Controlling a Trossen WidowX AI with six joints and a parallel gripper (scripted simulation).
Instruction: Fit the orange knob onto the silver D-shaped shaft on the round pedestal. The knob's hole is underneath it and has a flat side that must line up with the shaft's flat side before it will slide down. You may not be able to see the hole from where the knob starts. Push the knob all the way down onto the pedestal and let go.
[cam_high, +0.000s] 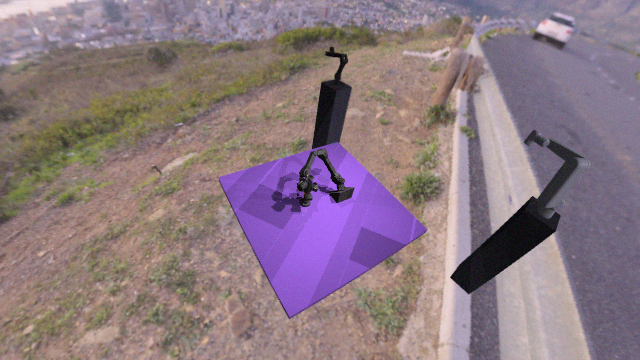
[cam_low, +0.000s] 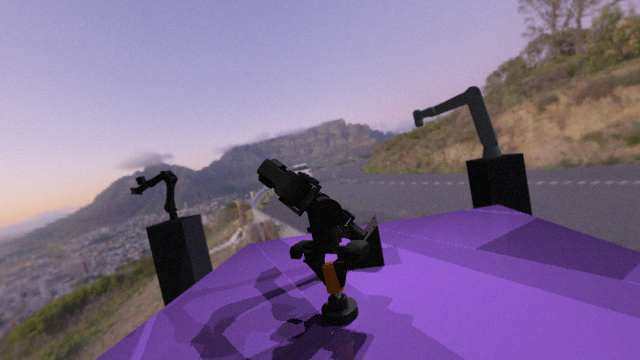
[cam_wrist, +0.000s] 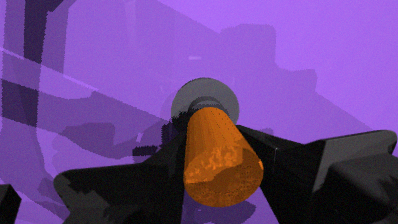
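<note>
The orange knob (cam_low: 332, 276) (cam_wrist: 218, 150) is held between the two black fingers of my gripper (cam_low: 334, 281) (cam_wrist: 210, 133), which is shut on it. In the exterior view it leans slightly, with its lower end right above the round dark pedestal (cam_low: 346, 316) (cam_wrist: 204, 86). A small bit of the silver shaft (cam_low: 338, 295) shows between the knob's lower end and the pedestal. In the wrist view the knob covers the shaft. The knob's hole and the flat sides are hidden. In the top view the knob cannot be made out.
The purple table top (cam_high: 300, 250) (cam_low: 440, 295) lies under the arm, with shadows across it. The arm's dark base (cam_high: 342, 194) (cam_low: 376, 250) stands beside the pedestal. Two other arms on black pillars (cam_high: 331, 112) (cam_high: 507, 250) stand beyond the table.
</note>
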